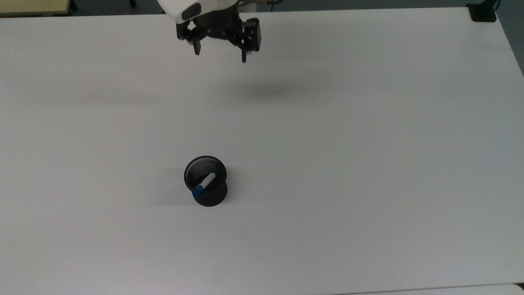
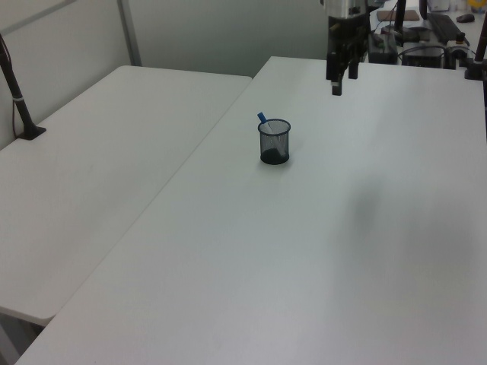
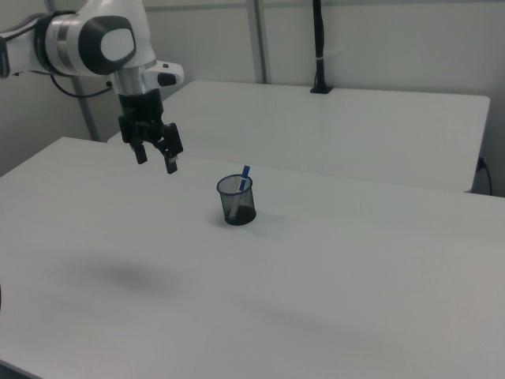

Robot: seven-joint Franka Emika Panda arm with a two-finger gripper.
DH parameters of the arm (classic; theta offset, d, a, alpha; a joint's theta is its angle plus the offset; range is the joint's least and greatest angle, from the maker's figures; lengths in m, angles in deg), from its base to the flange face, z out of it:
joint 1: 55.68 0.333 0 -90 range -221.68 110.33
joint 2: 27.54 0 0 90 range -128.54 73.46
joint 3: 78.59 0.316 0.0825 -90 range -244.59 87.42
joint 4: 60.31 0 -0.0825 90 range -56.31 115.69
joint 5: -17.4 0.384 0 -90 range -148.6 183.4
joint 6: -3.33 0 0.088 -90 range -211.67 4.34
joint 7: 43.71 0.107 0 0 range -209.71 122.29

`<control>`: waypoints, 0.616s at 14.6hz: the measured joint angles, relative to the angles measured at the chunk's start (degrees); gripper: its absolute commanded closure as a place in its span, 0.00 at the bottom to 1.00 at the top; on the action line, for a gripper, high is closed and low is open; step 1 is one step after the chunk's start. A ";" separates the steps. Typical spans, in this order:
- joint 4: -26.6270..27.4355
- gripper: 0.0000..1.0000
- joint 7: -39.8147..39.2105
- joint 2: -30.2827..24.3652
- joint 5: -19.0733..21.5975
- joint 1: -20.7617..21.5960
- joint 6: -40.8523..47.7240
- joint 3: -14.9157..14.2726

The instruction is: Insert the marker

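Marker: the slim white-barrelled marker with a blue cap [image 1: 203, 184] stands tilted inside the black wire-mesh cup [image 1: 206, 181], blue cap uppermost and poking above the rim.
Marker lean: in the top view the cap end rests against the cup's near-left rim; in the left view [image 2: 263, 121] the cap rises above the rim at the left view's left; in the right view [image 3: 245, 176] it rises at the right view's right.
Cup: upright on the white tabletop [image 1: 368, 164], near the middle in the top view; also seen in the left view [image 2: 275, 142] and the right view [image 3: 236, 200].
Gripper: the black two-finger gripper [image 1: 221, 52] on the white arm hangs above the far edge of the tabletop in the top view, fingers pointing down.
Jaws: spread apart, nothing between them.
Marker relative to jaws: well apart; in the top view the marker lies nearer than the jaws and slightly to their left. In the left view the gripper [image 2: 339, 81] hangs to the right of and beyond the cup. In the right view the gripper [image 3: 156, 158] hangs to the left of the cup, raised above the tabletop.
Contact: none between jaws and marker, none between jaws and cup.
Shadow: a soft dark patch lies on the tabletop just nearer than the gripper in the top view.
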 measured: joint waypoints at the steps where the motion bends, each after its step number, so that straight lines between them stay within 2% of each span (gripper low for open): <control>1: 0.02 0.00 -0.38 -0.40 0.00 -0.02 0.88 0.00; 9: 0.03 0.00 -0.97 -1.15 -0.01 -0.54 1.26 -1.77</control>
